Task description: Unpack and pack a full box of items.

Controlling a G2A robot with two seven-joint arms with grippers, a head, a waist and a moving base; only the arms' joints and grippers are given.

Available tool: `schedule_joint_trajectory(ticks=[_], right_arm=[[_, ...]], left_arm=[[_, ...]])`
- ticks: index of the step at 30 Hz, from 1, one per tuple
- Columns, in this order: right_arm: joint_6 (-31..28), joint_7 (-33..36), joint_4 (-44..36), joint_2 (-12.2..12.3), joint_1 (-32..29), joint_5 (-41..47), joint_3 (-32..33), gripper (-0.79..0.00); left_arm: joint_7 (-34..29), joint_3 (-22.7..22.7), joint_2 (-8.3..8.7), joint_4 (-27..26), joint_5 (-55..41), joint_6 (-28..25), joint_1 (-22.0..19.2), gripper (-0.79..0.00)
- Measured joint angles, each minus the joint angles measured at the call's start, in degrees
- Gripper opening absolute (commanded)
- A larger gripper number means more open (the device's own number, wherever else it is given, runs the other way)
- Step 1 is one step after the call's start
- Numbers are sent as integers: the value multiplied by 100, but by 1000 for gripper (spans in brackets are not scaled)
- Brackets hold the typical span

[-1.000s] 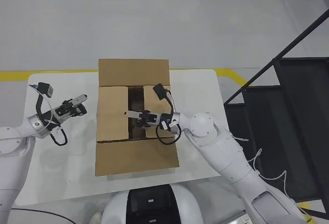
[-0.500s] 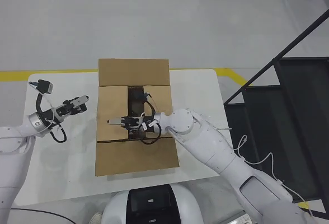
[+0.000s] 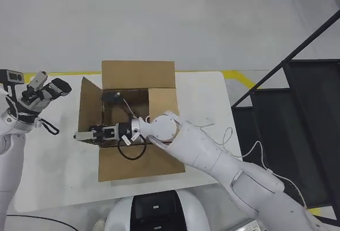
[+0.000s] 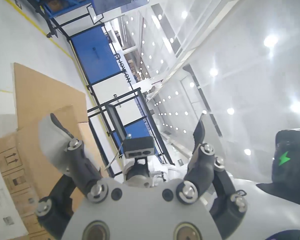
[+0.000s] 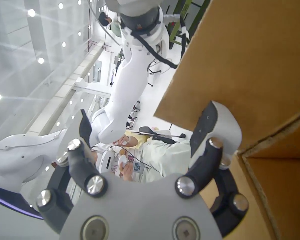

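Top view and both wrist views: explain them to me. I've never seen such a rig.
This is a two-armed robot at a white table. The top view looks down from above its arms; each wrist view looks out past one arm's claw. On the table stands a cardboard box, some flaps folded open. The right claw is across the box at its left flap, open and holding nothing. The left claw is raised at the table's left side, also open and empty.
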Motion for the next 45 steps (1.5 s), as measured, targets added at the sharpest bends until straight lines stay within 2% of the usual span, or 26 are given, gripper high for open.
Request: schedule_joint_trajectory(ticks=[4,7,9,14,19,23,28,32,35,40,43,45], right_arm=[[-56,-8,695,-373,258,127,-401,0],[-137,4,1098,-577,402,178,-516,0],[-234,15,1296,-654,486,198,-496,0],[-413,57,1393,-632,589,198,-233,0],[-456,-161,896,-354,492,-126,344,0],[-171,-346,69,-10,128,-649,974,0],[547,-253,-1443,455,-775,-1373,1931,0],[1022,-7,-2436,705,-1511,-1664,2574,0],[1300,205,-2928,834,-1958,-1747,2955,0],[1793,563,-3475,1024,-2582,-1915,3547,0],[1986,846,-3730,1120,-2917,-1861,3873,0],[2130,1052,-3892,1185,-3146,-1760,4116,0]], left_arm=[[-319,44,0,119,-25,236,-114,0],[-379,304,5,487,473,893,-324,0],[-86,520,-15,800,984,1446,-500,0],[255,920,-62,1265,1812,1996,-683,0],[140,1280,-134,1418,2110,2120,-727,0],[196,1567,-225,1448,2171,2062,-800,0],[205,1819,-333,1554,2097,1975,-980,0],[265,1676,-319,1570,2065,1836,-1059,0],[208,1375,-250,1379,1965,1729,-1023,0],[-363,857,-133,633,1514,1708,-866,0],[-718,895,-135,173,1373,1782,-890,0],[-893,1093,-175,-37,1350,1831,-996,0]])
